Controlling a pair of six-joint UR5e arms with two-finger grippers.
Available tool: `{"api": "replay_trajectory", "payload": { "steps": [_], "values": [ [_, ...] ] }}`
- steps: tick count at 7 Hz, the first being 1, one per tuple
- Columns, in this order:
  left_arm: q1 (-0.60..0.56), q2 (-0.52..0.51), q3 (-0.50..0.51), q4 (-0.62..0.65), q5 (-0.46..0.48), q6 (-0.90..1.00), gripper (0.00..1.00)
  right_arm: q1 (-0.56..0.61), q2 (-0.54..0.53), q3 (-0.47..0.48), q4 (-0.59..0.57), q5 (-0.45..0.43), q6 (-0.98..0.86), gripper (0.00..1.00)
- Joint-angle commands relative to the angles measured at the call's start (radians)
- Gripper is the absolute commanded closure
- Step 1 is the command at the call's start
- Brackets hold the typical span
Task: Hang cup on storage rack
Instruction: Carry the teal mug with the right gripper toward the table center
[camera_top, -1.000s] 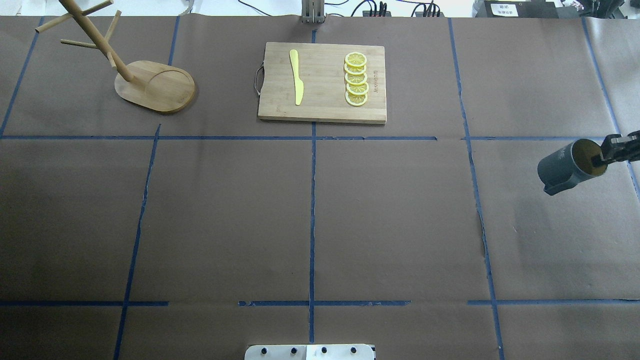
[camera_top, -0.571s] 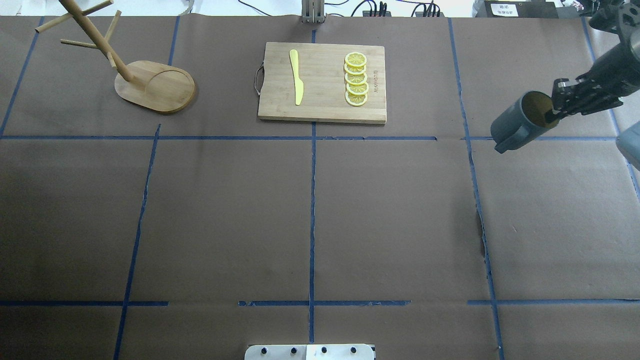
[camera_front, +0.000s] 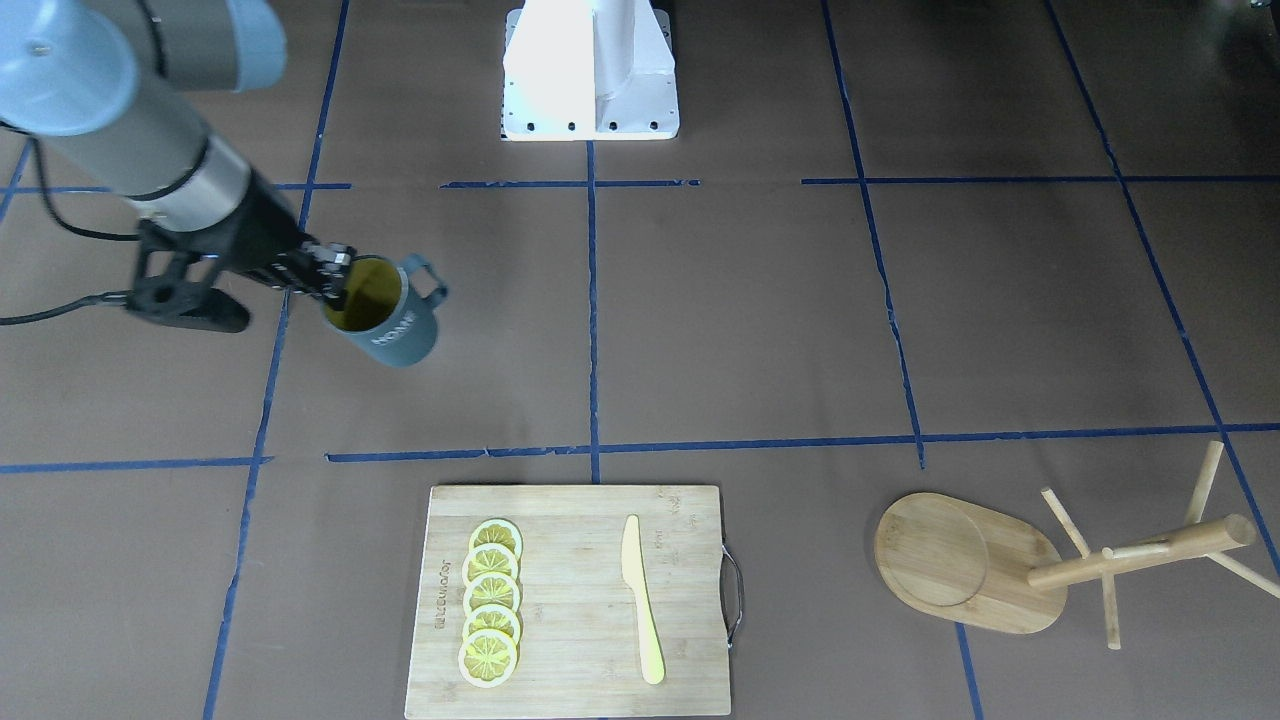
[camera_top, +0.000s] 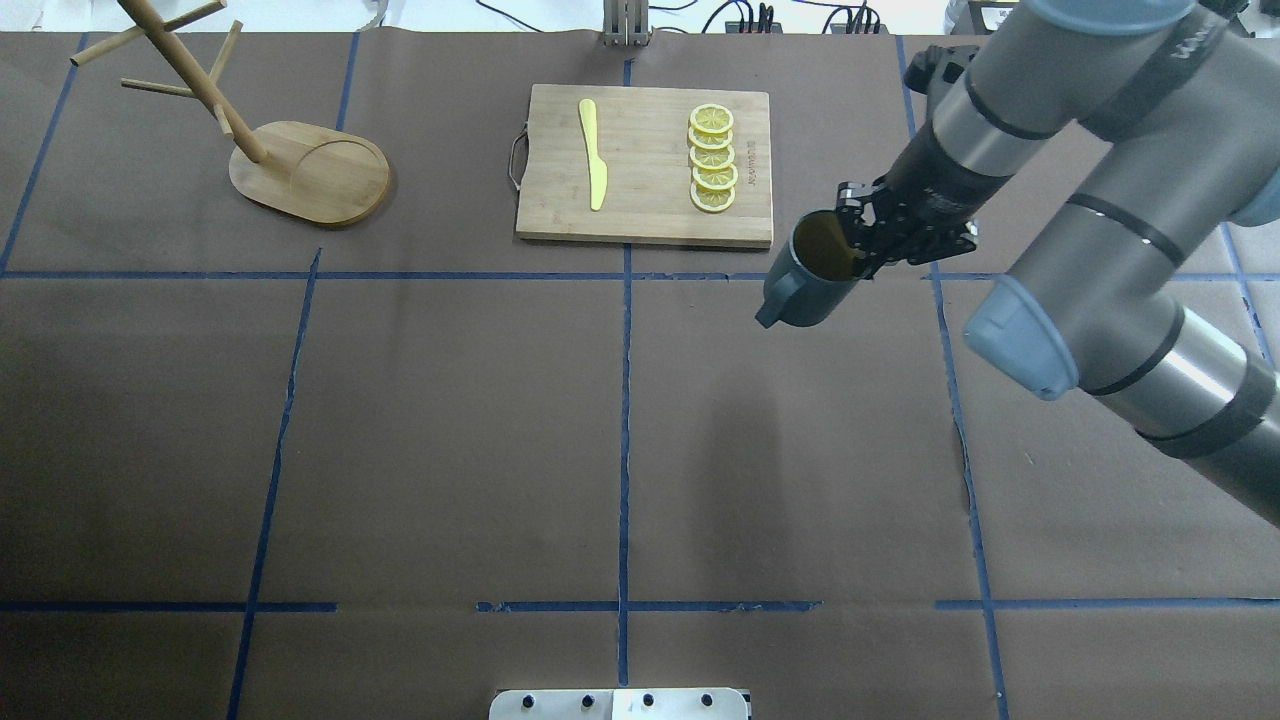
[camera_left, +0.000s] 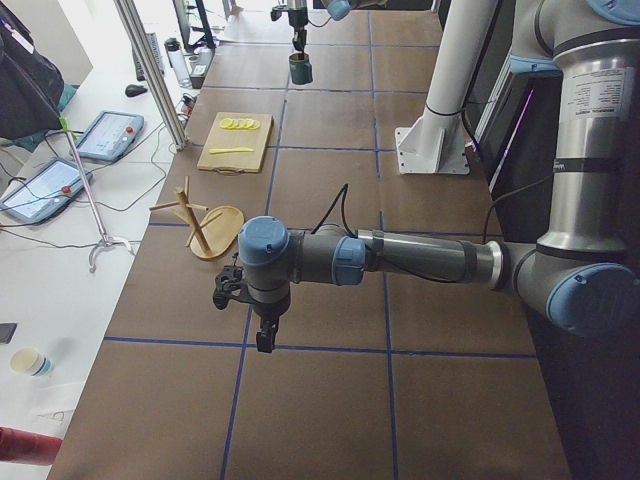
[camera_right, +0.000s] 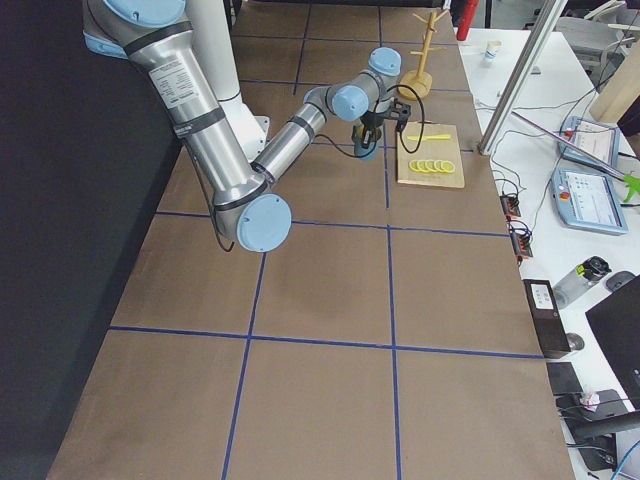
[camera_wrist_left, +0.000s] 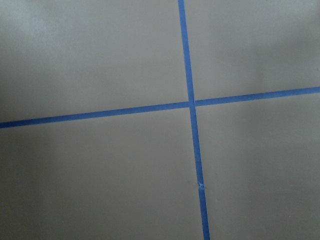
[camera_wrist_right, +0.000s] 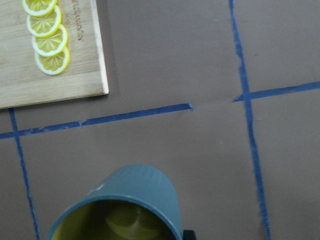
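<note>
The dark blue-grey cup (camera_top: 800, 285) with a yellow inside hangs tilted above the table, just in front of the cutting board's right front corner. My right gripper (camera_top: 856, 254) is shut on its rim, one finger inside. The front-facing view shows the cup (camera_front: 392, 325) with its "HOME" lettering and its handle, and the right gripper (camera_front: 335, 284). The cup's rim fills the bottom of the right wrist view (camera_wrist_right: 125, 197). The bamboo storage rack (camera_top: 305, 170) stands at the far left, empty. My left gripper (camera_left: 262, 335) shows only in the left side view, low over the table; I cannot tell whether it is open or shut.
A bamboo cutting board (camera_top: 650, 215) lies at the far centre with a yellow knife (camera_top: 593, 155) and several lemon slices (camera_top: 712, 160) on it. Blue tape lines cross the brown table cover. The robot base (camera_front: 590, 70) stands at the near edge.
My right arm has carried the cup from the table's right edge far to the left, to the cutting board's right front corner. The rack and board have not moved.
</note>
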Motion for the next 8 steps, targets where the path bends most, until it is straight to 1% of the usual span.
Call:
{"api": "replay_trajectory", "payload": {
  "steps": [1, 2, 3, 4, 5, 6, 8],
  "values": [
    [0.003, -0.001, 0.001, -0.014, 0.000, 0.000, 0.00, -0.132, 0.125, -0.094, 0.008, -0.121, 0.223, 1.00],
    [0.003, -0.001, 0.001, -0.014, 0.000, 0.000, 0.00, -0.191, 0.167, -0.131, 0.010, -0.175, 0.282, 1.00],
    [0.005, -0.001, 0.003, -0.015, 0.000, 0.000, 0.00, -0.243, 0.199, -0.166, 0.010, -0.248, 0.324, 1.00],
    [0.011, -0.001, 0.003, -0.014, 0.000, 0.000, 0.00, -0.277, 0.230, -0.221, 0.066, -0.298, 0.382, 0.99],
    [0.011, -0.001, 0.003, -0.014, 0.000, 0.000, 0.00, -0.300, 0.231, -0.272, 0.155, -0.300, 0.458, 0.99],
    [0.011, -0.001, 0.003, -0.014, 0.002, 0.000, 0.00, -0.323, 0.231, -0.286, 0.166, -0.300, 0.497, 0.98],
    [0.012, -0.001, 0.004, -0.014, 0.000, 0.000, 0.00, -0.323, 0.230, -0.279, 0.154, -0.290, 0.569, 0.97]
  ]
}}
